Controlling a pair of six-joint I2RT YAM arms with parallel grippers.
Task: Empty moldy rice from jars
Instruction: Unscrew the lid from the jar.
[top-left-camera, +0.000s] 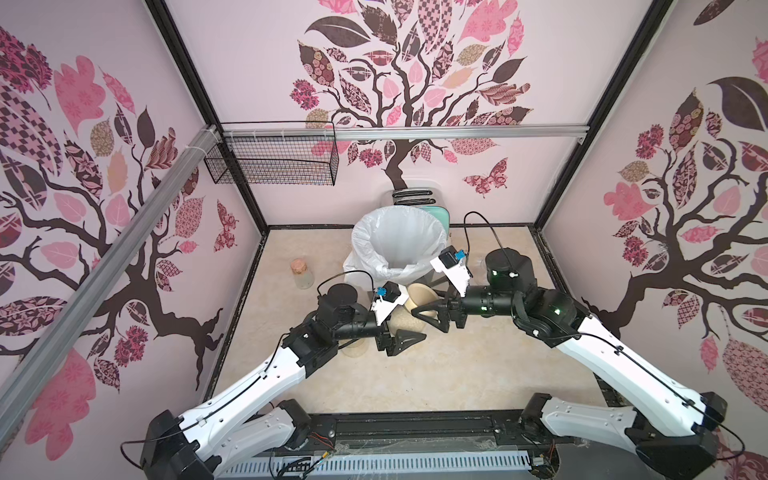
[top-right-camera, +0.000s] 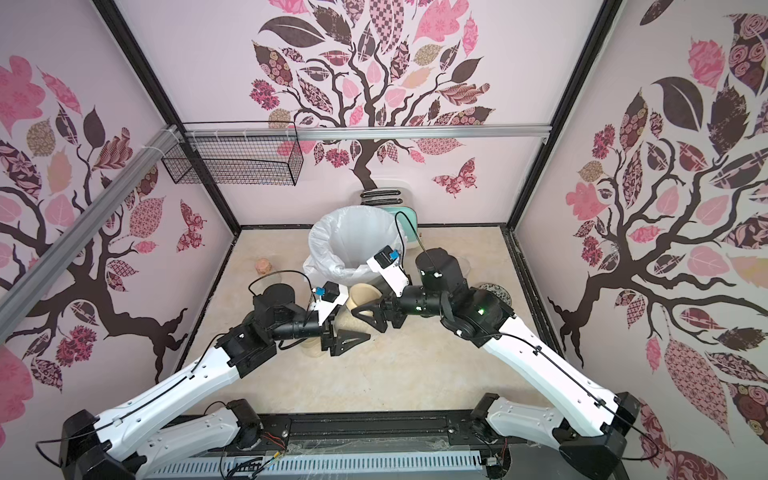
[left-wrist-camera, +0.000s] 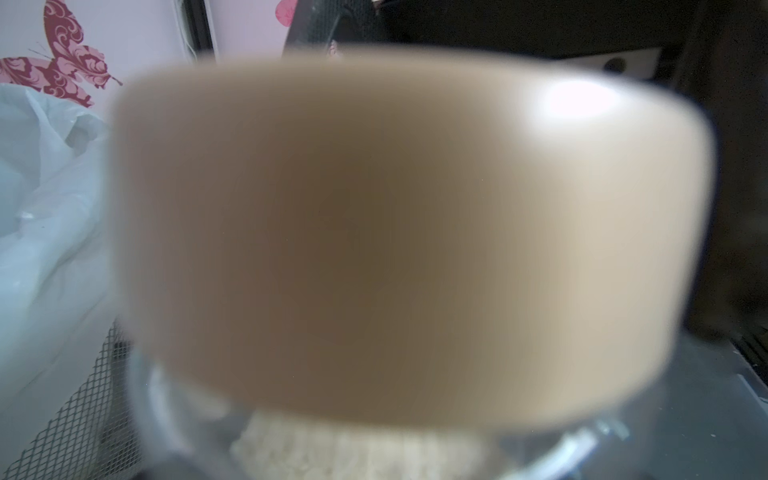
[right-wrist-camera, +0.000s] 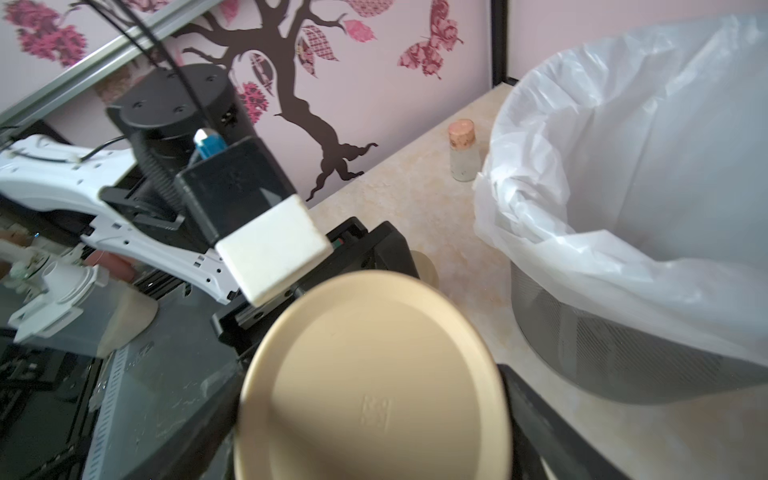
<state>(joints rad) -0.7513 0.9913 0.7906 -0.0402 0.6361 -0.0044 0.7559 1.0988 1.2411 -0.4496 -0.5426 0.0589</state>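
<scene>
One of the jars (top-left-camera: 409, 321) is held tilted above the table, in front of the bin, with my left gripper (top-left-camera: 412, 326) shut on its glass body. Moldy rice (left-wrist-camera: 353, 453) shows as a pale mass through the glass. The jar's beige lid (top-left-camera: 420, 296) fills the left wrist view, blurred. My right gripper (right-wrist-camera: 374, 415) is shut on the lid (right-wrist-camera: 374, 374), with a dark finger against the rim on each side. Another clear jar (top-left-camera: 353, 347) stands on the table under the left arm.
A mesh bin with a white bag (top-left-camera: 399, 245) stands just behind the grippers. A cork-stoppered flask (top-left-camera: 301, 272) is at the left of it. A dark patterned bowl (top-right-camera: 494, 291) lies behind the right arm. A wire basket (top-left-camera: 274, 160) hangs on the back wall.
</scene>
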